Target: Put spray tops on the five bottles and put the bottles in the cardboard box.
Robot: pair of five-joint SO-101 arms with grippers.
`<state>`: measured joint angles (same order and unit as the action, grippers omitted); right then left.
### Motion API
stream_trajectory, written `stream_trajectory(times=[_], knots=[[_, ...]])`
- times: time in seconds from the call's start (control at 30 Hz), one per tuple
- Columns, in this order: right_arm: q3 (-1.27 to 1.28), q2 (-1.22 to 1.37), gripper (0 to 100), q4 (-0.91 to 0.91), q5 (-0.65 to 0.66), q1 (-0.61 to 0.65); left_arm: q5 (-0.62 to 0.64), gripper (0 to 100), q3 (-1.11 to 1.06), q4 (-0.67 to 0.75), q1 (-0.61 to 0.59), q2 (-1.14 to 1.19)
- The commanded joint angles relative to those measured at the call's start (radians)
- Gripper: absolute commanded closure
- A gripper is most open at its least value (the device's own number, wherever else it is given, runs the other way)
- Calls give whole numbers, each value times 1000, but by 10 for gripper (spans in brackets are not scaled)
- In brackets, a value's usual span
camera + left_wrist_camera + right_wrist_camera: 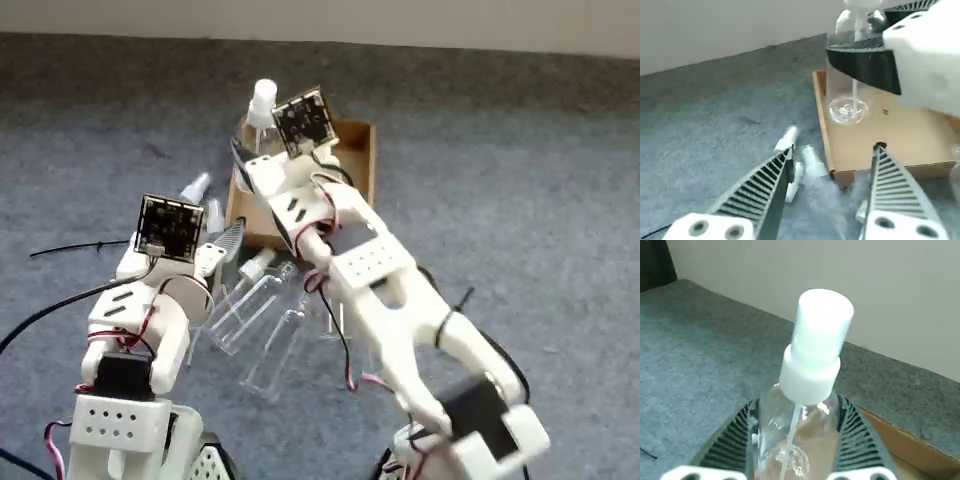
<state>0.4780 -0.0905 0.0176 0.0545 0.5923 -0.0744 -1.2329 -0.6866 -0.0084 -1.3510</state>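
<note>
The right gripper (797, 440) is clenched on a capped bottle (812, 365), held upright with its long axis vertical over the far left corner of the cardboard box (358, 150). The box floor lies straight below the bottle's base, so the next move is probably a plain lowering and release. The left gripper (832, 170) hangs released at the box's near left corner, with loose spray tops (788, 139) just beyond it. Other bottles (250, 300) lie flat on the table (520, 220), nearer the arms
</note>
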Motion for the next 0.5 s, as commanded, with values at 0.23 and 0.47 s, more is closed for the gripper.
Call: stream_trajectory(times=[0.23,0.47], knots=[[-510,424,995,39,2,-67,8,817,-56,138,-194,-5],[-564,504,995,47,6,-87,8,817,-56,138,-194,-5]])
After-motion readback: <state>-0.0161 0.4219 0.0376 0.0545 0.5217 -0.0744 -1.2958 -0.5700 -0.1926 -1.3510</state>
